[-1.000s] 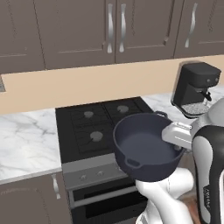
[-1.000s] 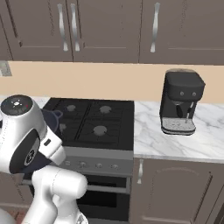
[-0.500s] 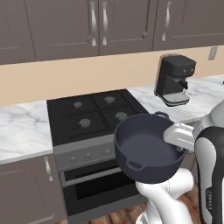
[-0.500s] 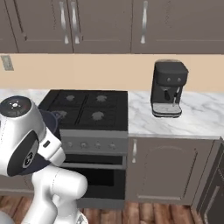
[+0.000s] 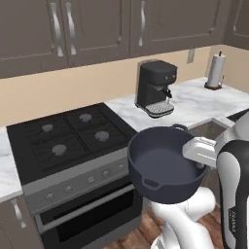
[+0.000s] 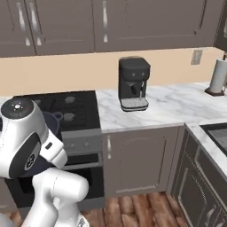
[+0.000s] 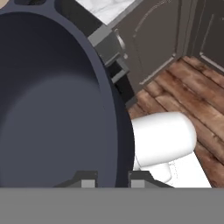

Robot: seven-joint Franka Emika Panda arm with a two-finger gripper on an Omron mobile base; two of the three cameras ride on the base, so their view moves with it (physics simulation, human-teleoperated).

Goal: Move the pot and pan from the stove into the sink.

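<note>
Right of the stove, the claw was clamped shut on the pot rim — the sink lay farther right, beyond the worktop corner.

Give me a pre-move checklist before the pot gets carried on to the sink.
1. Gripper pinched on the pot rim: ok.
2. Pot lifted clear of the stove: ok.
3. Pot inside empty: ok.
4. Pot level: ok.
5. Sink basin free to receive it: cannot tell, just its corner shows.
6. Coffee machine away from the pot: ok.
</note>
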